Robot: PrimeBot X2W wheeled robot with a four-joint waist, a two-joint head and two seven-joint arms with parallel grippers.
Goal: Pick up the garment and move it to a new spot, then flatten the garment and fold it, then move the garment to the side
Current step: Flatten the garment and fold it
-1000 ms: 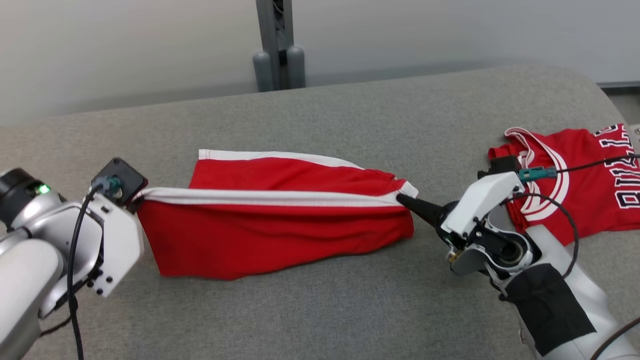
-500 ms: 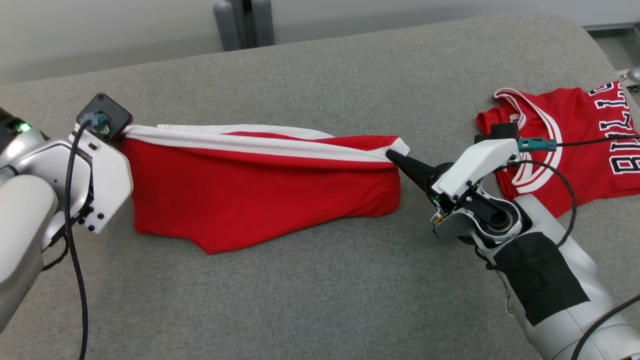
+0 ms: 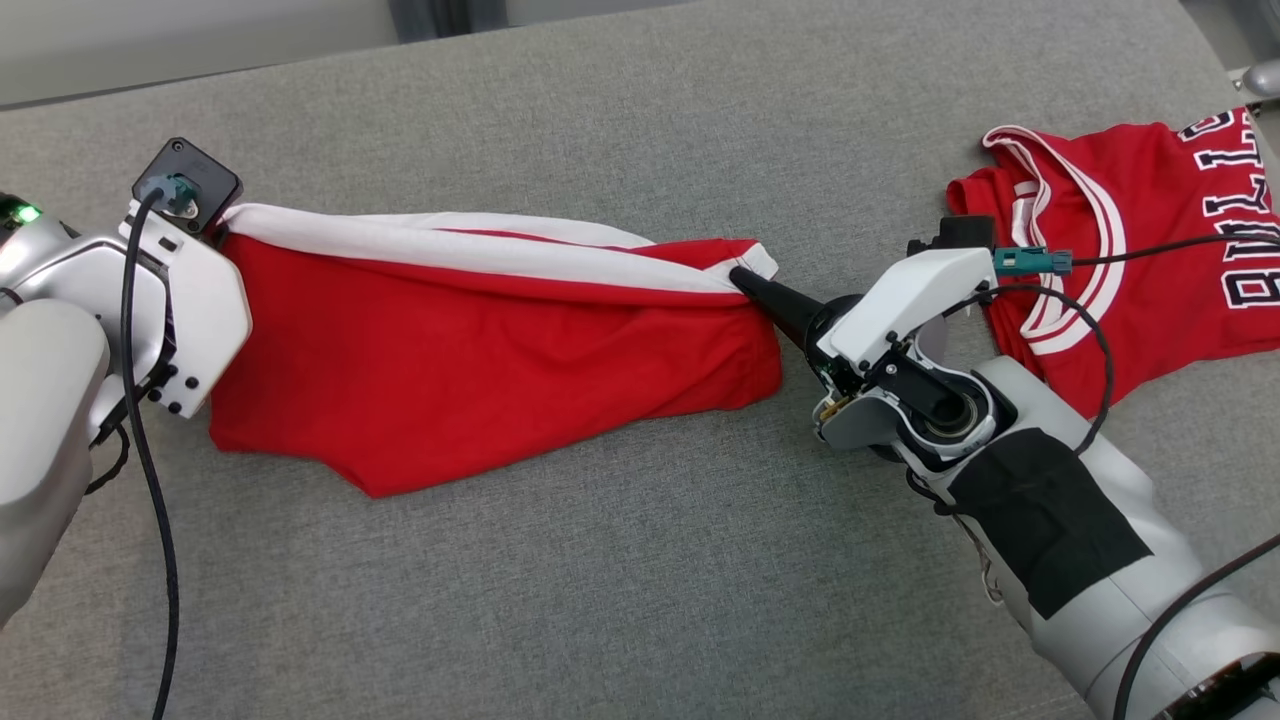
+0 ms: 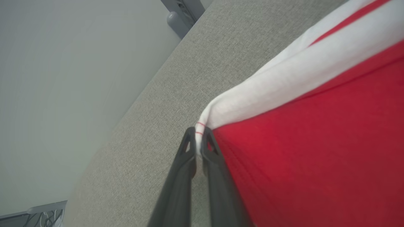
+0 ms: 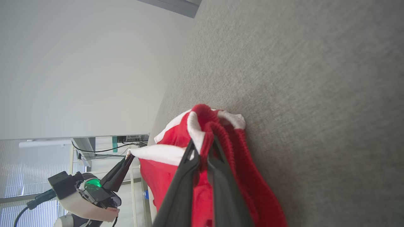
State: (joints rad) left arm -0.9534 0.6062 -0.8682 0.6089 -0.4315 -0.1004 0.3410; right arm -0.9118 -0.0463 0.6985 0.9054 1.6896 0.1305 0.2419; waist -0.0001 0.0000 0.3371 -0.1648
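The garment [image 3: 480,350] is a pair of red shorts with a white band, stretched between my two grippers above the grey padded table [image 3: 620,560]. My left gripper [image 4: 198,138] is shut on the white hem at the garment's left end [image 4: 284,88]. My right gripper [image 3: 742,280] is shut on the gathered red and white edge at the right end [image 5: 205,126]. The cloth hangs from the taut white band and its lower edge rests on the table. In the right wrist view the left gripper [image 5: 127,157] shows pinching the far corner.
A second red jersey [image 3: 1150,240] with white trim and dark lettering lies at the table's right edge, close behind my right wrist. A pale wall [image 4: 63,78] runs behind the table.
The head camera has tilted down, so the whole picture shifted up. Both grippers keep their hold, and the garment's white band has moved toward the back, nearly over the rear white hem.
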